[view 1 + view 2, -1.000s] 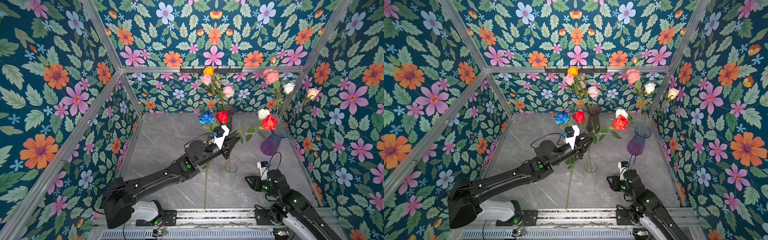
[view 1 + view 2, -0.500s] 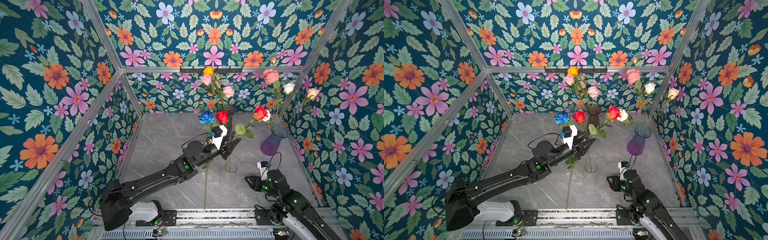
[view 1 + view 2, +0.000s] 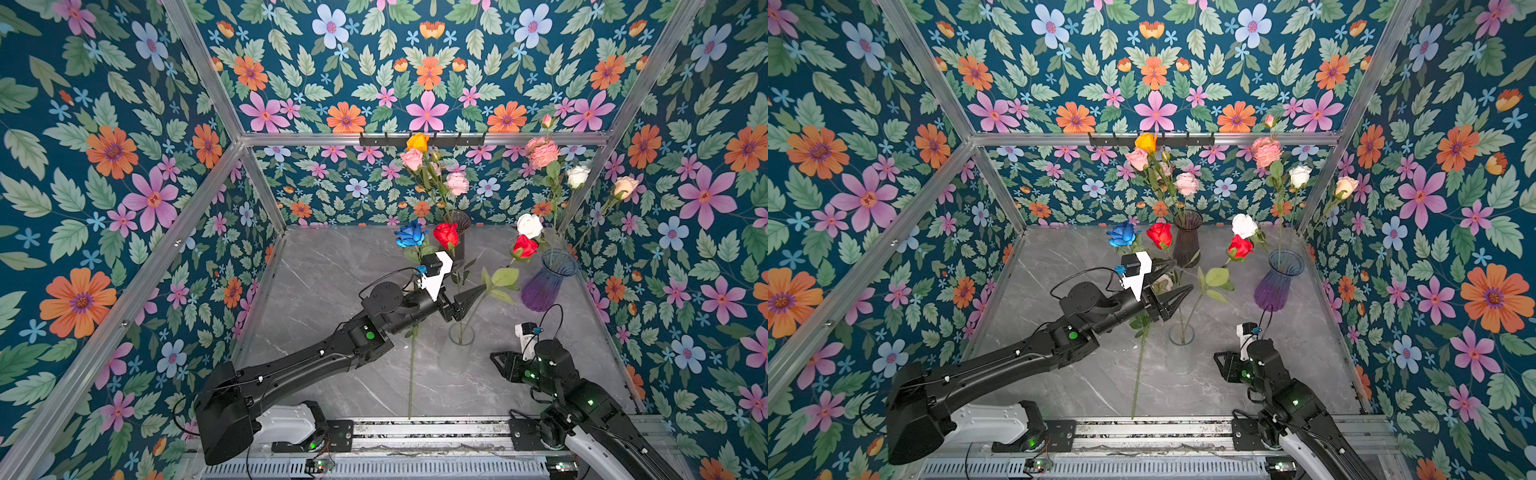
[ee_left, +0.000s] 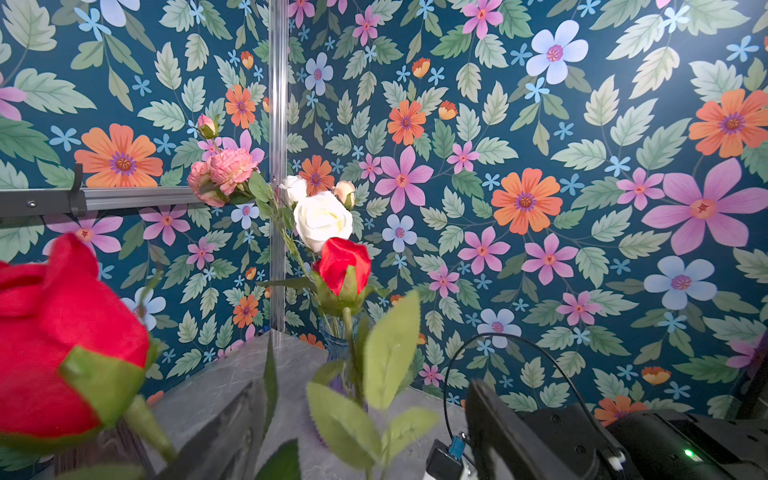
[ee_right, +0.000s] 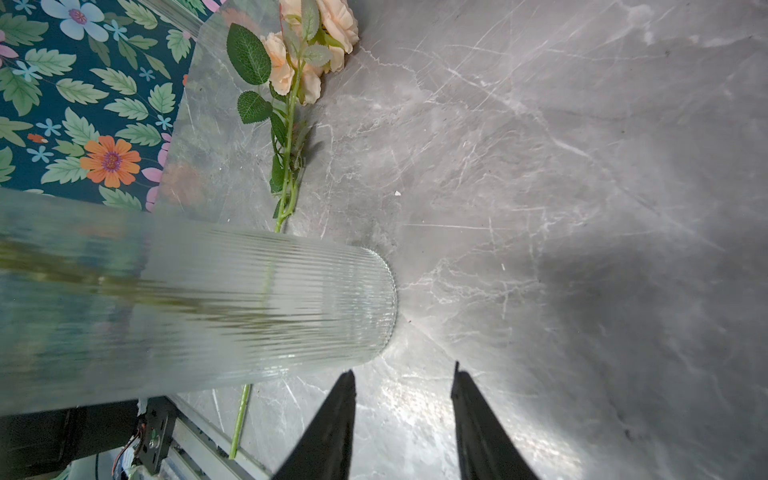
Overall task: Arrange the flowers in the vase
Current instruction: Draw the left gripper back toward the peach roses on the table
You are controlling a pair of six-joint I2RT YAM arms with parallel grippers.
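Glass, cloth, stone-look slab and metal
Clear vase of finely ribbed glass, glossy; purple vase of translucent tinted glass; dark vase of smoky glass; flowers with matt cloth petals, the weave plain on the near red rose, its leaves thin fabric with pressed veins, stems smooth green plastic; tabletop a grey marble-look slab, polished and finely scratched; walls a flat printed sheet, matt; frame bars brushed aluminium; left arm in matt black casing with a white plastic mount; right gripper fingers matt black.
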